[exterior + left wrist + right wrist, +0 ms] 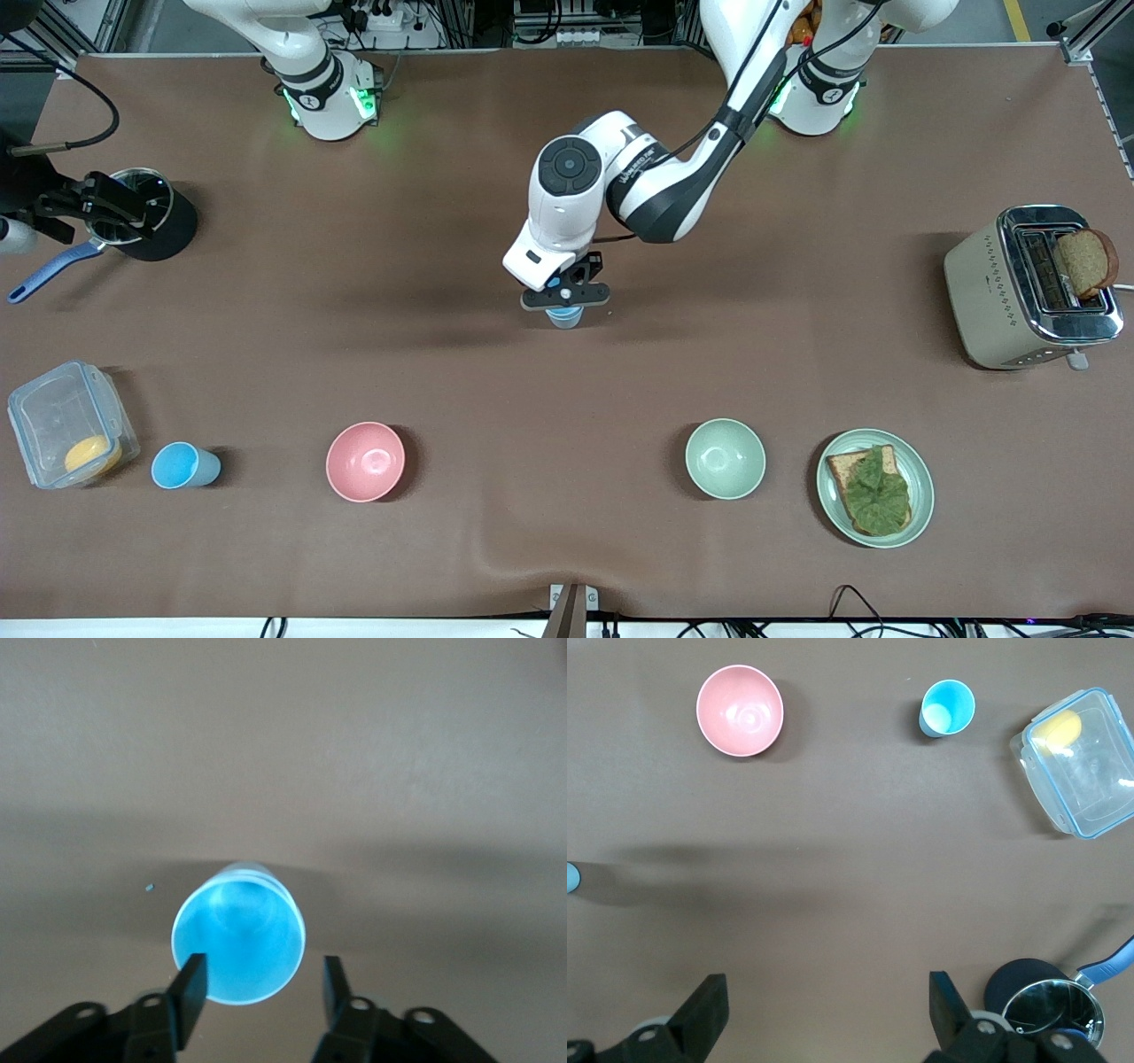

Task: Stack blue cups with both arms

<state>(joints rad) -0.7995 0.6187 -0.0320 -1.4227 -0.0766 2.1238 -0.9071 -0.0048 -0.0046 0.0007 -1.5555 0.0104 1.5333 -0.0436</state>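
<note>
Here blue cup upright below parted fingers of left claw

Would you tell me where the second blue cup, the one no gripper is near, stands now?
Front view: the blue cup stands between the clear container and the pink bowl.

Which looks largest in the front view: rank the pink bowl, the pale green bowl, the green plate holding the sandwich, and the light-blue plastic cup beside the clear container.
1. Round green plate
2. Pink bowl and pale green bowl: they look alike, so no ranking between them
3. Light-blue plastic cup
</note>
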